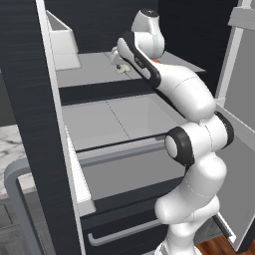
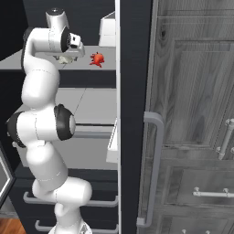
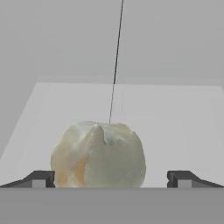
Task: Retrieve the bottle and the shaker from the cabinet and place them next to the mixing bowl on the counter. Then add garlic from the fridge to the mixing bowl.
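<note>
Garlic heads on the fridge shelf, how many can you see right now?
1. The garlic sits on the upper fridge shelf, between the tips of the open end effector. A red item lies farther along that shelf. The arm may hide more.

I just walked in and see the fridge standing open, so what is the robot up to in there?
The arm has reached onto an upper fridge shelf. Its gripper is open, one fingertip on each side of the garlic, not yet closed on it. A small red item sits on the same shelf nearby.
</note>
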